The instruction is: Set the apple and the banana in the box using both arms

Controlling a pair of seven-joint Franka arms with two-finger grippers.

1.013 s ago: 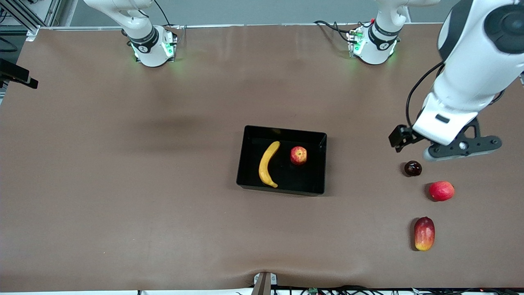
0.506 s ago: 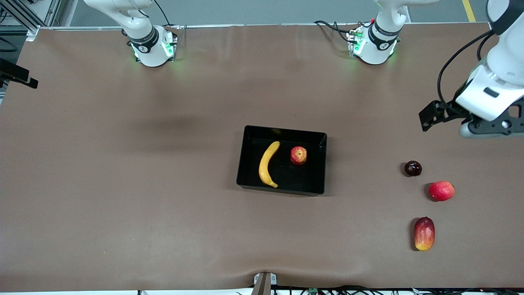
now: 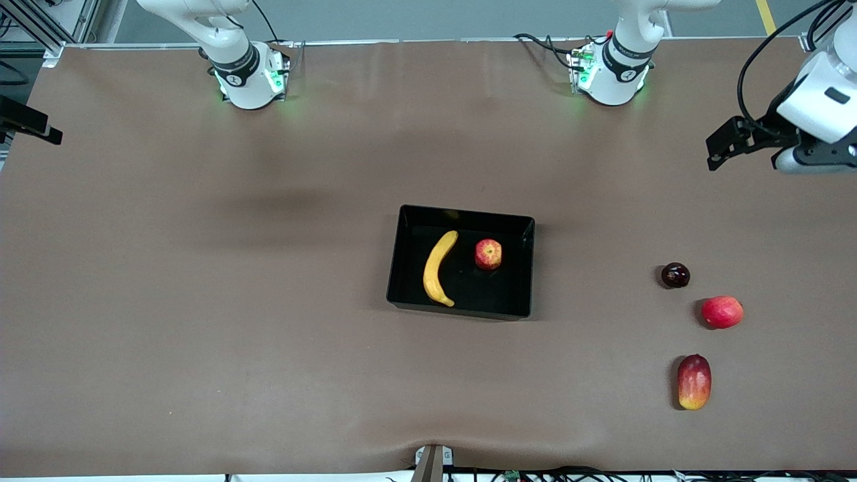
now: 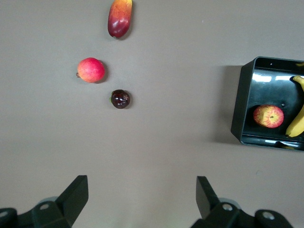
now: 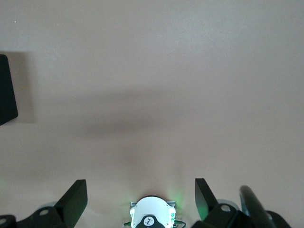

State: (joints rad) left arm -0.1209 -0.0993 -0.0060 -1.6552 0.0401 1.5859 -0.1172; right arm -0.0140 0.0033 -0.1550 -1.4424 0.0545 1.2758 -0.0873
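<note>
Banana (image 3: 438, 269) and apple (image 3: 489, 254) lie side by side, apart, in box (image 3: 523, 268). Left gripper (image 4: 141, 202) and right gripper (image 5: 141, 199) high over bare worktop (image 3: 201, 301), fingers spread, empty

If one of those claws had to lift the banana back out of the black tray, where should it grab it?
Probably at the middle of the banana, coming straight down from above. It lies flat in the box, its length running toward the front camera, so the fingers would close across its narrow width. The apple sits beside its upper end, apart from it, leaving the midsection free on both sides.
</note>
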